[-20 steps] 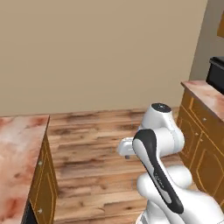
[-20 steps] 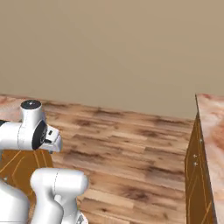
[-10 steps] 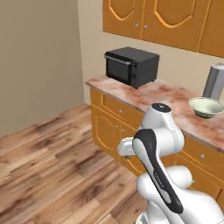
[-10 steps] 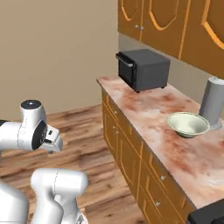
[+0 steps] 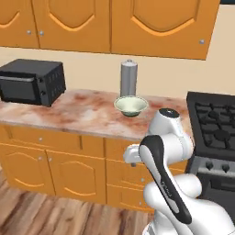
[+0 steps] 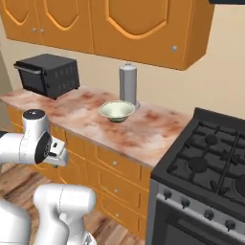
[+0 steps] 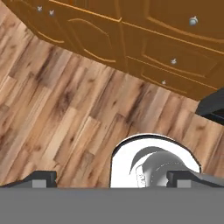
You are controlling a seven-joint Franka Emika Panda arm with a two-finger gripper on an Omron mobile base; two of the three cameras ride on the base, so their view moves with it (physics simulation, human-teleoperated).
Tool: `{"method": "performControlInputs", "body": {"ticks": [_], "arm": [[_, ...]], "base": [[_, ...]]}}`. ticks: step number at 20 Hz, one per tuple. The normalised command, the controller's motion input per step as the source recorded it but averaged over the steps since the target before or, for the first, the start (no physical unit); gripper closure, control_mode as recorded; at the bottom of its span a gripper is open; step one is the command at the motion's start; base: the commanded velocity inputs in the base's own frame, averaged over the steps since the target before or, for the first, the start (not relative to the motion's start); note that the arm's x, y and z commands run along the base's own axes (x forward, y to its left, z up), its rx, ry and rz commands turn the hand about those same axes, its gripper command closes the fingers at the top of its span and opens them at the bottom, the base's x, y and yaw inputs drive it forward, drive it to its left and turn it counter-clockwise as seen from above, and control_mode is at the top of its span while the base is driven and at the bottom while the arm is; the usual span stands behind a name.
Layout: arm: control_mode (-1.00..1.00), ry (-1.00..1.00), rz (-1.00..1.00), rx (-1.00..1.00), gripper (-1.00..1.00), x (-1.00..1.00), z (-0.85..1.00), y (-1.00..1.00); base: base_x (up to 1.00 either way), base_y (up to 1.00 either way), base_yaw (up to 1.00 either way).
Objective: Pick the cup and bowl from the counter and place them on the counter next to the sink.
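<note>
Bowl (image 5: 131, 105) now centered after base turn, beside canister (image 5: 129, 78), counter (image 5: 82, 114) edge open; gripper (image 7: 109, 178) fingers apart over floor.

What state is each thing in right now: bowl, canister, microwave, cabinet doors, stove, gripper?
bowl: upright on the counter, empty, not held.
grey canister: standing upright behind the bowl.
black microwave: door closed.
upper cabinet doors: closed.
lower cabinet doors: closed.
stove: burners bare, no flame visible.
gripper: open, empty, pointing at the wooden floor.
</note>
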Motion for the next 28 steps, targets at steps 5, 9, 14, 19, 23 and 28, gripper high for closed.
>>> {"method": "performControlInputs", "body": {"ticks": [5, 9, 14, 19, 23, 28], "arm": [[1.0, 0.0, 0.0, 0.0, -1.0, 0.0, 0.0, 0.0], [1.0, 0.0, 0.0, 0.0, -1.0, 0.0, 0.0, 0.0], [1.0, 0.0, 0.0, 0.0, -1.0, 0.0, 0.0, 0.0], [1.0, 0.0, 0.0, 0.0, -1.0, 0.0, 0.0, 0.0], [1.0, 0.0, 0.0, 0.0, -1.0, 0.0, 0.0, 0.0], [1.0, 0.0, 0.0, 0.0, -1.0, 0.0, 0.0, 0.0]], "base": [[0.21, -0.07, -0.76], [0.27, 0.0, -0.04], [0.4, 0.23, -0.18], [0.35, 0.38, -0.41], [0.29, 0.43, -0.42], [0.54, 0.56, -0.19]]}}
